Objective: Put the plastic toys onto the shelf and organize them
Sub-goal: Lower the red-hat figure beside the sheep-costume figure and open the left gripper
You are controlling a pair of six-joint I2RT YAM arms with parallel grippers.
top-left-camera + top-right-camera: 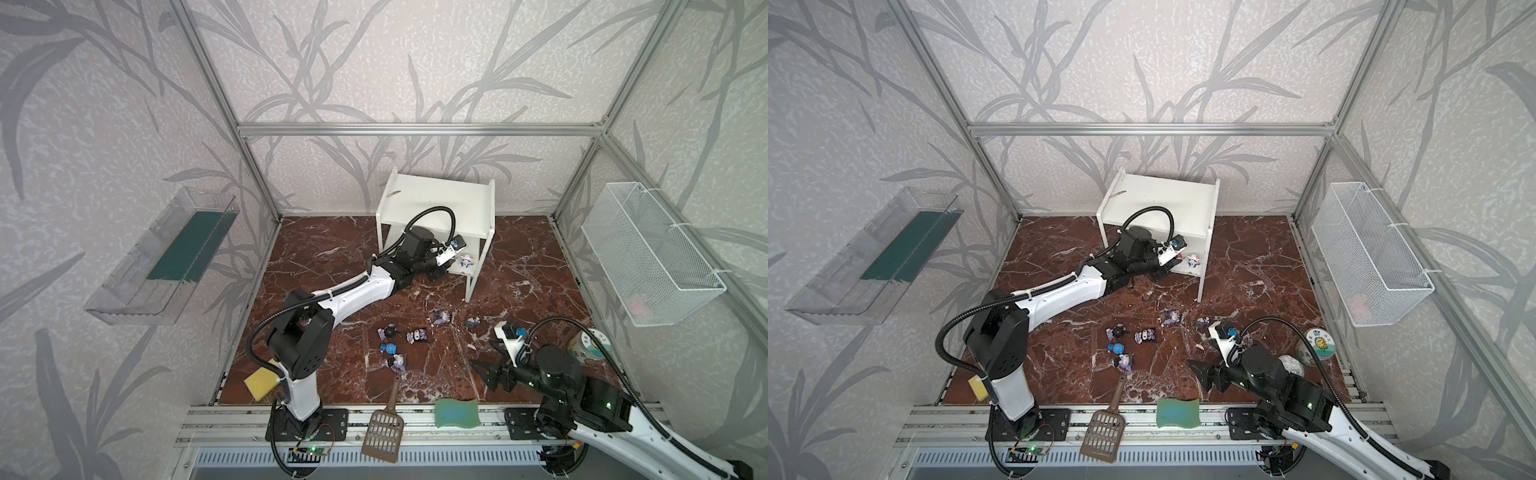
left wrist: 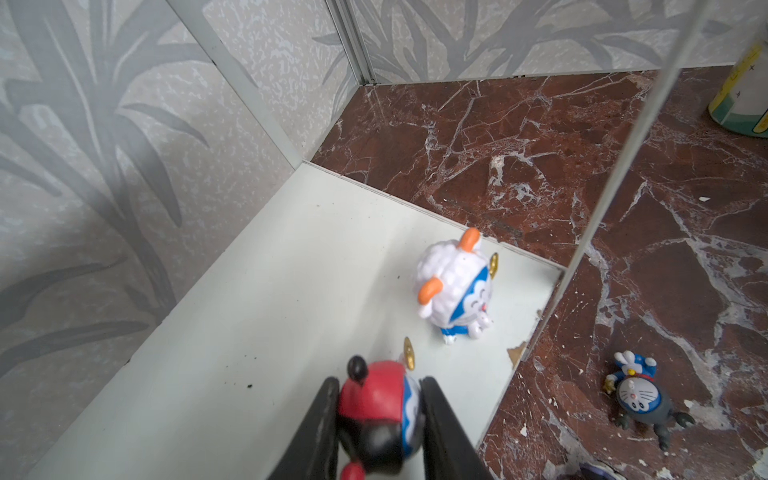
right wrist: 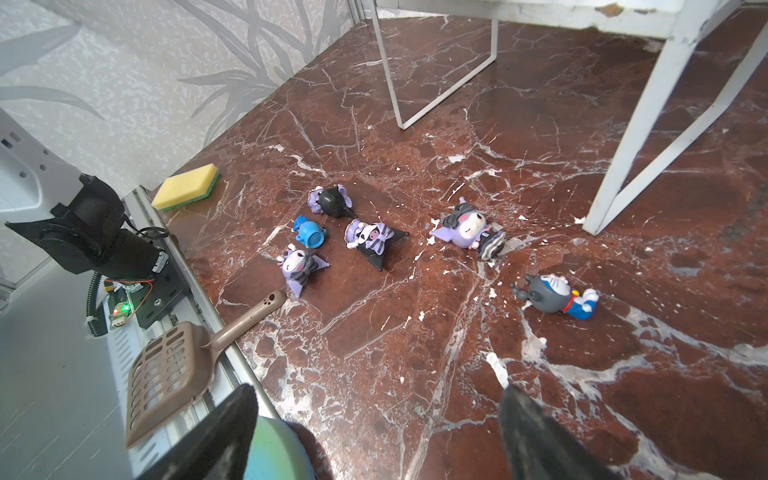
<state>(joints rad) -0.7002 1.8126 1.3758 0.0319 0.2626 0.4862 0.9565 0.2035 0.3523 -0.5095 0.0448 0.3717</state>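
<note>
My left gripper [image 2: 380, 384] is shut on a red-and-black-headed blue-white toy [image 2: 374, 399], just above the lower board [image 2: 270, 311] of the white shelf [image 1: 436, 199]. A white-headed toy [image 2: 455, 286] stands upright on that board near its front corner, and shows in both top views [image 1: 1192, 261]. Several purple toys [image 3: 372, 237] and a blue one [image 3: 309, 235] lie on the marble floor. A grey-headed one [image 3: 557, 293] lies apart, nearer the shelf leg. My right gripper [image 3: 378, 392] hovers open and holds nothing, near the front edge, short of these toys.
A brown slotted scoop [image 1: 384, 432] and a green wavy sponge [image 1: 457, 413] lie at the front rail. A yellow sponge [image 1: 262, 380] sits beside the left arm's base. Tape rolls [image 1: 590, 347] stand at the right. A wire basket [image 1: 652, 253] and a clear tray [image 1: 166, 257] hang on the side walls.
</note>
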